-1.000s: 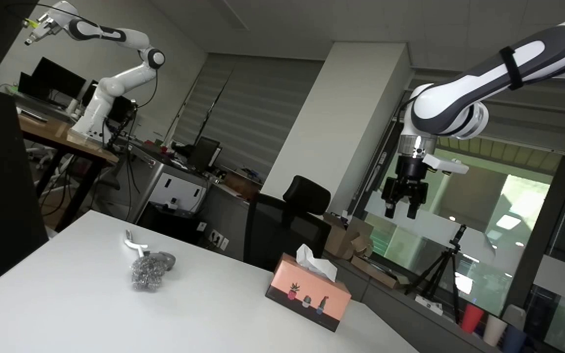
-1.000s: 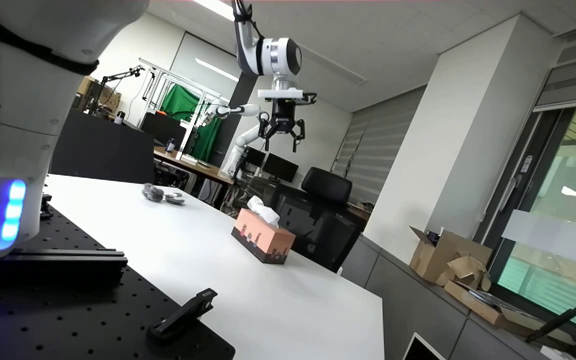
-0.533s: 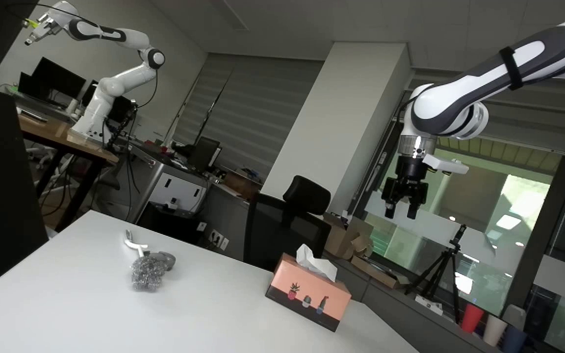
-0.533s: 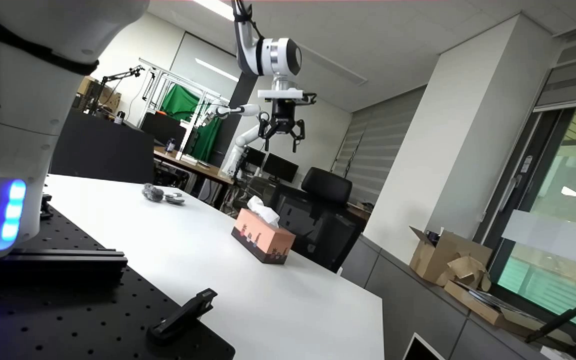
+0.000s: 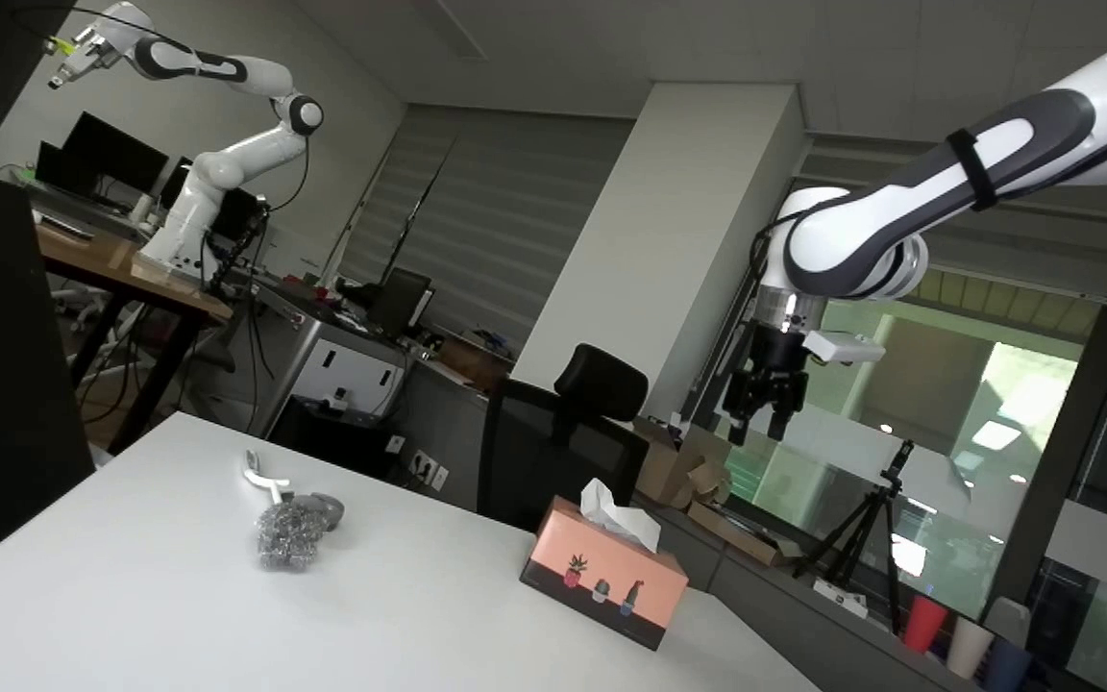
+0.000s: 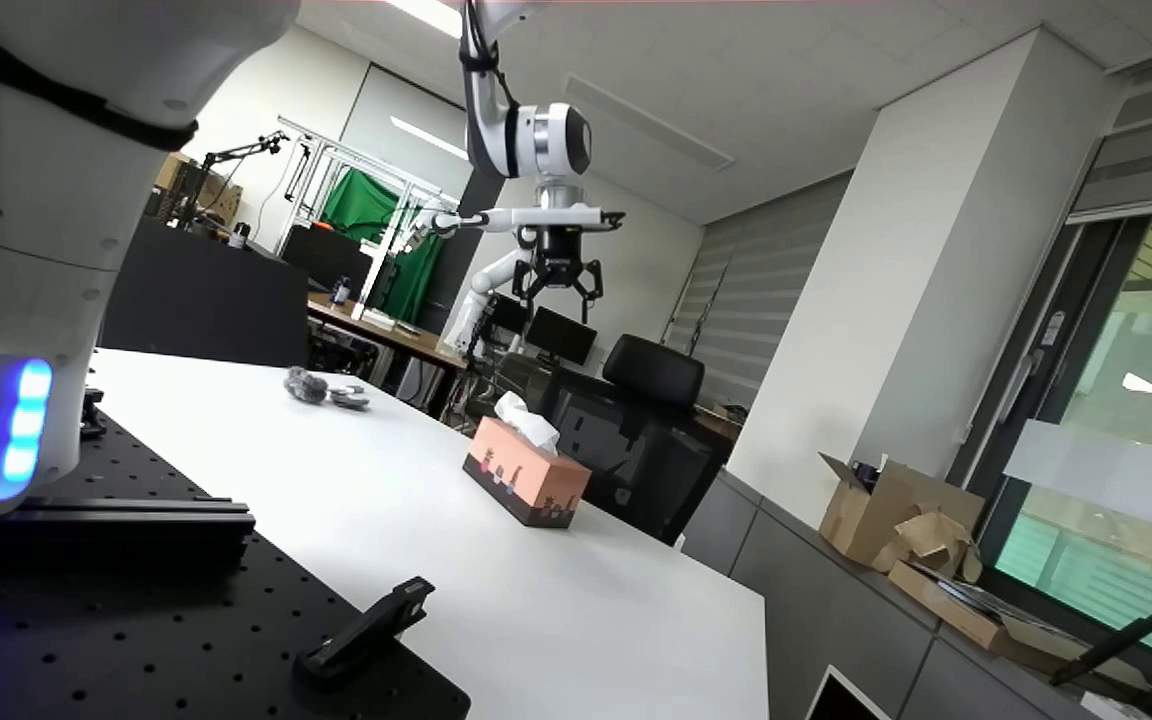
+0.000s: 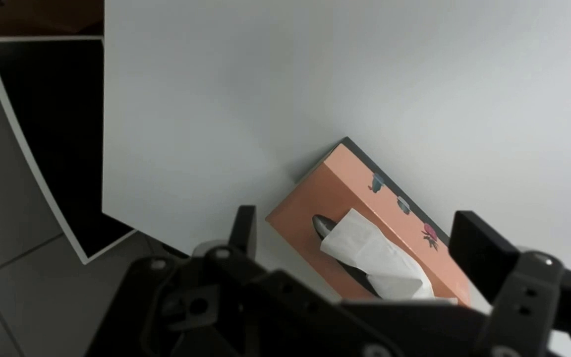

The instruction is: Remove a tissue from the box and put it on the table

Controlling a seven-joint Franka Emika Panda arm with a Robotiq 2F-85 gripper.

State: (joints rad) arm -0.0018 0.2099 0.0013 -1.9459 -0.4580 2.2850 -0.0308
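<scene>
The gripper (image 5: 757, 432) and the arm (image 5: 899, 226) above it have come lower since the earlier frame, in both exterior views; the tissue box (image 5: 603, 575) has stayed where it was. The gripper is spread wide, its fingers (image 7: 244, 228) well apart, and it hangs well above the bench (image 5: 419, 615). In the wrist view the box shows mostly between those fingers. The tissue (image 7: 384, 263) is in the box, poking up through the dark slot (image 7: 323, 225) in the top and flopped over to one side, well apart from the gripper. The box (peach-coloured, with little potted plants printed along its side) stands upright on the bench, near the edge by the black chair (image 5: 536, 447). Well apart from it on the same bench lies a silvery wire tangle (image 5: 287, 540), just beside a grey and white item (image 6: 348, 402) I cannot identify.
</scene>
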